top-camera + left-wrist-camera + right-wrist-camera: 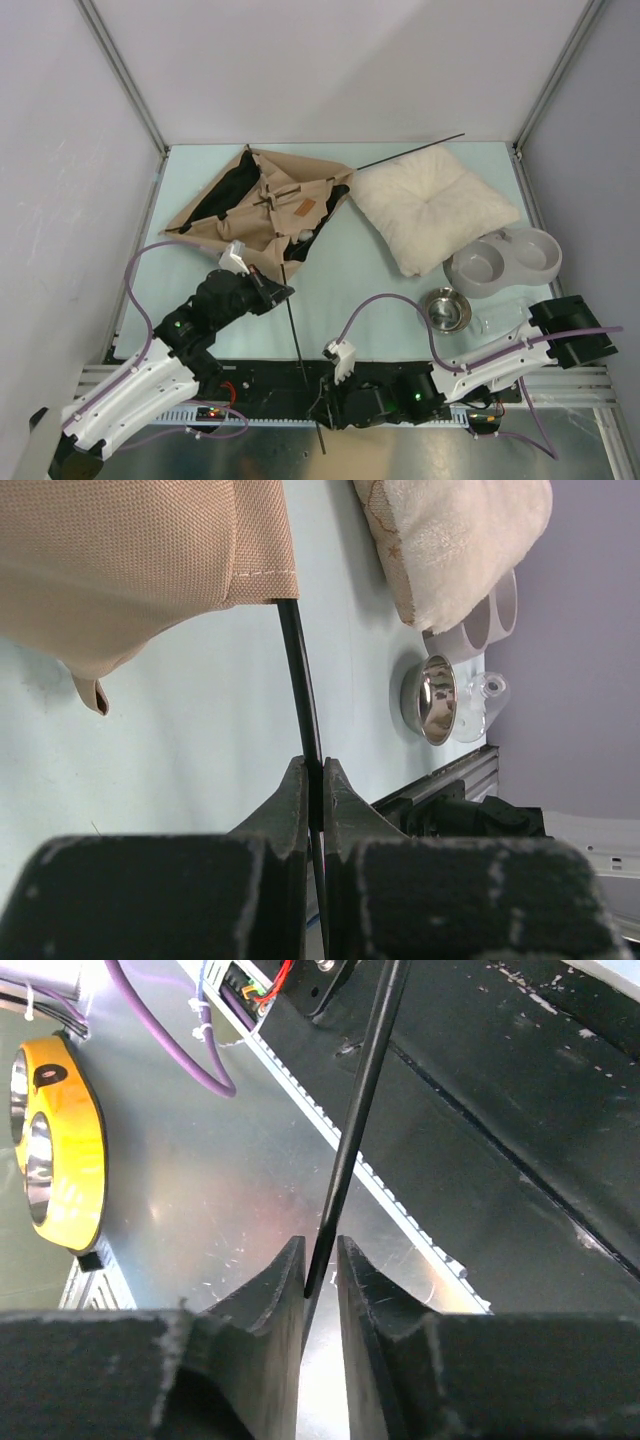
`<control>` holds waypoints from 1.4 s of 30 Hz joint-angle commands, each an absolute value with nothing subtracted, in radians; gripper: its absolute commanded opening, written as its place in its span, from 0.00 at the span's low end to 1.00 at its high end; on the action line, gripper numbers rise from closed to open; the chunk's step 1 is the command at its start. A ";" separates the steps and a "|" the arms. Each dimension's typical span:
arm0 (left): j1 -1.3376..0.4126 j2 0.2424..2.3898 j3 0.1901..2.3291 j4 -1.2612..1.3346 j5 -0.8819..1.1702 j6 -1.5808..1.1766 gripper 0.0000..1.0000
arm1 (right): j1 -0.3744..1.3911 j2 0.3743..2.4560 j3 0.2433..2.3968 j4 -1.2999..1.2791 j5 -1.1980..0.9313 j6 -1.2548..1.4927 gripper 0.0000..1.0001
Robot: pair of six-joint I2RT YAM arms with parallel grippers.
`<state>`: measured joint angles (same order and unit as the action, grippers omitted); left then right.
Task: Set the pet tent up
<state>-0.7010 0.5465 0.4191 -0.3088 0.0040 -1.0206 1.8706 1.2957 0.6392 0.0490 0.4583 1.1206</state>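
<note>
The pet tent [265,205] lies collapsed at the back left, tan canvas with a brown label and dark floor showing. A thin black pole [295,330] runs from its near edge toward the table's front. My left gripper [284,292] is shut on this pole just below the canvas; in the left wrist view the fingers [292,800] pinch the pole [300,680] under the tan fabric [140,550]. My right gripper [320,395] is at the pole's near end. Its jaws [320,1260] stand narrowly apart around the pole tip [345,1150], with a gap on one side.
A fluffy cream pillow [435,205] lies at the back right, with a second black pole [410,150] behind it. A grey double bowl [505,260], a steel bowl [448,308] and a clear plastic piece [495,320] sit at the right. A yellow object [55,1140] lies below the table edge.
</note>
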 commanded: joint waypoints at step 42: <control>-0.713 0.214 0.552 -0.487 -0.189 -0.748 0.94 | 1.787 0.948 0.629 0.190 0.747 1.093 0.00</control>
